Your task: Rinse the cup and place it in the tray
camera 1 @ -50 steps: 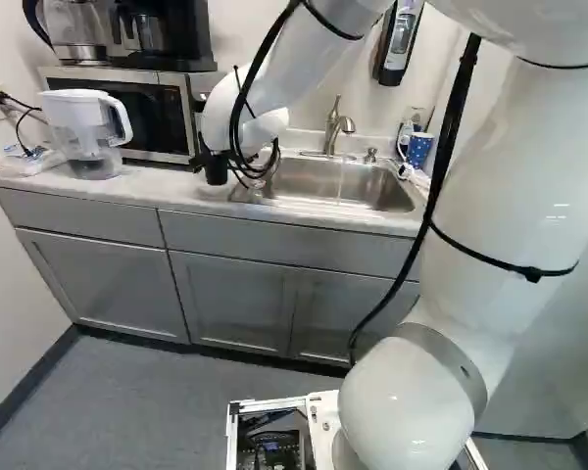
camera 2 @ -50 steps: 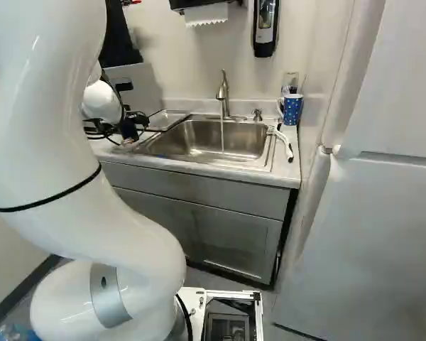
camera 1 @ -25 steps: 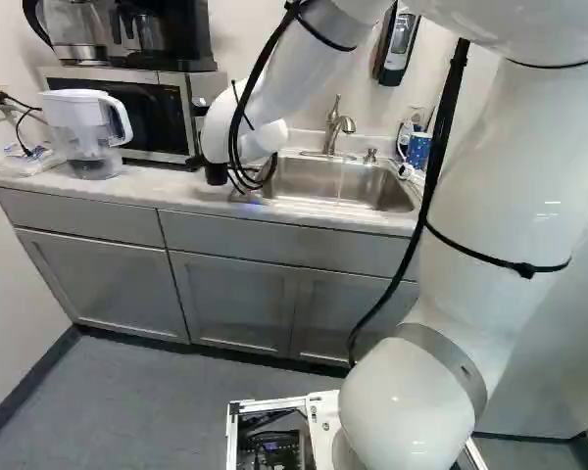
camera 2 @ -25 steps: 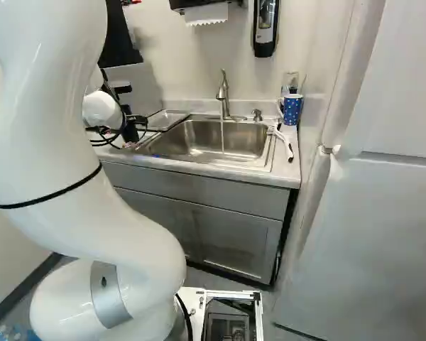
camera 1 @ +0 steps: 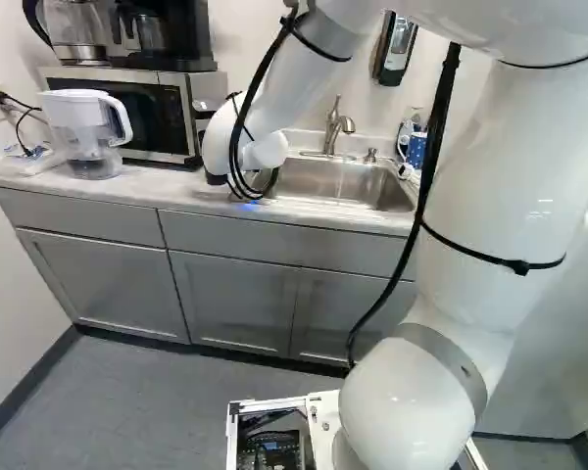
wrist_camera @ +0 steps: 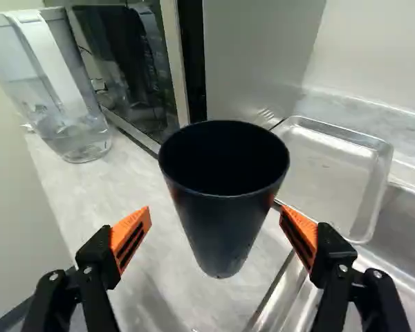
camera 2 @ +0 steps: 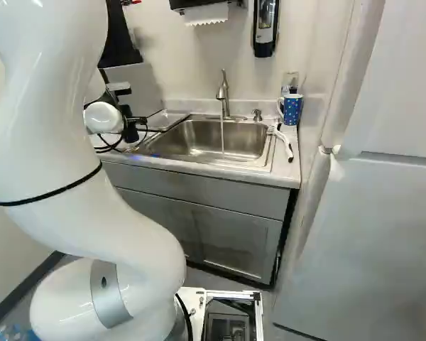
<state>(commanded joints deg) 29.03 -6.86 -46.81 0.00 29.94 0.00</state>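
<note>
I'm hovering the gripper [camera 2: 137, 121] low by the dark cup [wrist_camera: 225, 214], at the L of the R base view. Claw's sitting wide open, not gripping anything; its orange pads [wrist_camera: 131, 238] are flanking the cup's sides, w/ a visible gap on one side; on the other I can't tell if it's touching. Cup's standing upright & empty on the counter [wrist_camera: 159, 277], mouth up. Metal tray [wrist_camera: 332, 173] is lying just past it, next to the sink [camera 2: 199, 150]. Tap [camera 2: 224, 92]'s running, a thin stream falling into the basin. Microwave [wrist_camera: 128, 69] & water pitcher [wrist_camera: 69, 104] are standing behind the cup; blue dotted mug [camera 2: 292, 109]'s sitting at the sink's far corner.
</note>
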